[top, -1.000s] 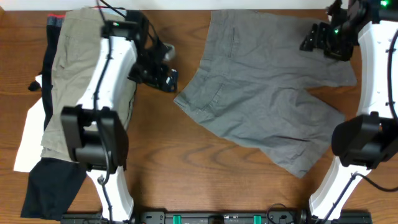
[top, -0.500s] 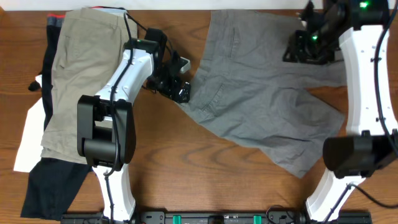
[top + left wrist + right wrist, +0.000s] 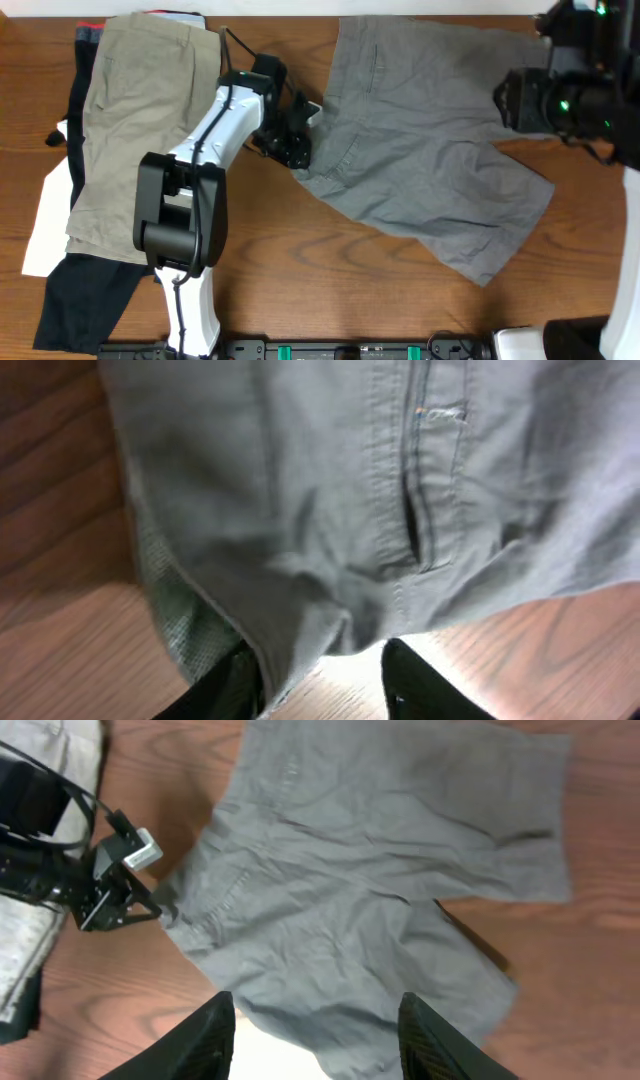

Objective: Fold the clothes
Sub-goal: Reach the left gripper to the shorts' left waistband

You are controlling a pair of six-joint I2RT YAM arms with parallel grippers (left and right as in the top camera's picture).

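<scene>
Grey shorts (image 3: 430,150) on table (image 3: 300,270)

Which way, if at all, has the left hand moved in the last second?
Yes. The left hand moved right, away from the khaki shorts, to the edge of the grey shorts.

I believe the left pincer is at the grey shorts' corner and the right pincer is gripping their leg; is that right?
No: the right pincer hangs open above the grey shorts, as the right wrist view shows. The left pincer is at their corner.
</scene>
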